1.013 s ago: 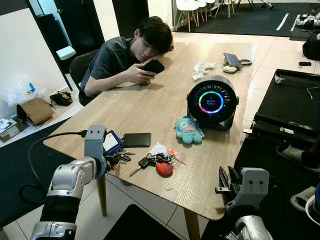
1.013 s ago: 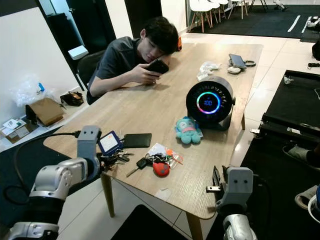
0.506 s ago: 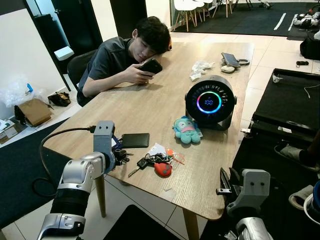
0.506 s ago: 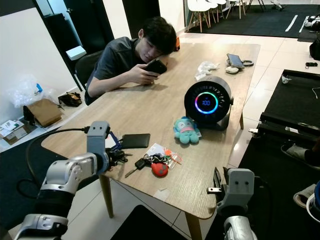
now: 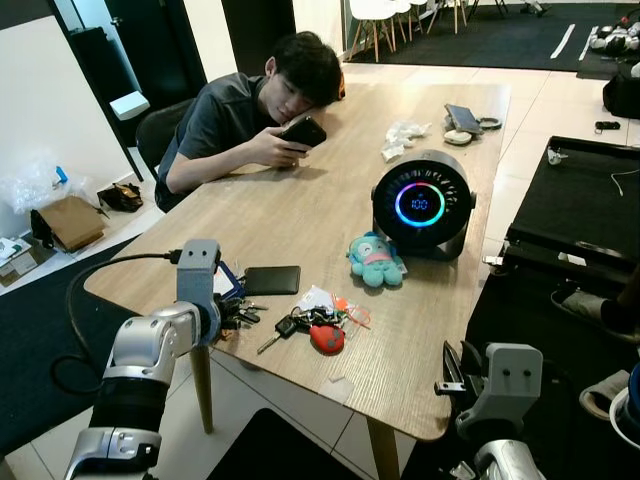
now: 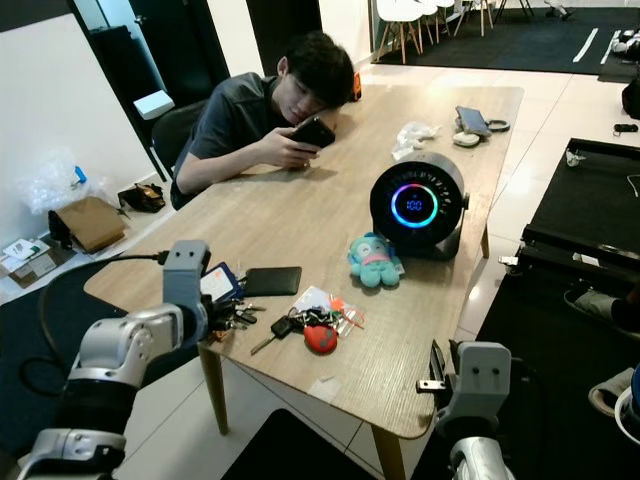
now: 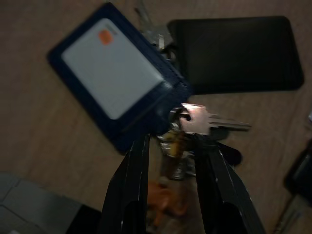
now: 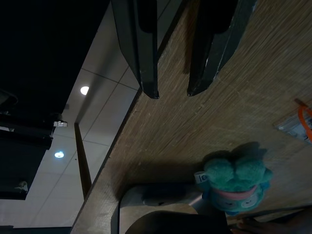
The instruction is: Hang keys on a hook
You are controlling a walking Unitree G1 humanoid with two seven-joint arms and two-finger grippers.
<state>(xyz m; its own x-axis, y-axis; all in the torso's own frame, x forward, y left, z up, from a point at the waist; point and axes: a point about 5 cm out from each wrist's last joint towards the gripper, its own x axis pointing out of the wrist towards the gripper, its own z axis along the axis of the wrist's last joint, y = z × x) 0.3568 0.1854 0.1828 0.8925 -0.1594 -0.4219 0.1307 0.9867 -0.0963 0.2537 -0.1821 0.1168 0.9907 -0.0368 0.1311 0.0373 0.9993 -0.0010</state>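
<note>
While the left gripper (image 7: 170, 156) hangs over the near corner of the wooden table (image 5: 300, 215), you have its two black fingers (image 7: 129, 190) standing a little apart, astride a bunch of keys (image 7: 195, 124) — not yet pinched shut, as far as the wrist view tells. A silver key blade lies just ahead of the fingertips, and the ring sits between them, touching neither clearly. Beyond the tips, the blue card holder (image 7: 114, 78) attached to the bunch fans away to one side, and a black wallet (image 7: 234, 53) lies further out on the other.

From the head cameras you see a second bunch with a red fob (image 5: 327, 337) just past the jaws toward the table's middle, beside a teal plush toy (image 5: 377, 258) and a round speaker with a glowing ring (image 5: 422, 204). A person (image 5: 255, 105) leans on the far edge, looking at a phone.

Your right gripper (image 8: 173, 92) idles low at the near table edge, fingers narrowly parted and holding nothing.

No hook is to be seen — so the step in hand is likely the pickup itself, the jaws aimed at the ring because flat blades would slip.
</note>
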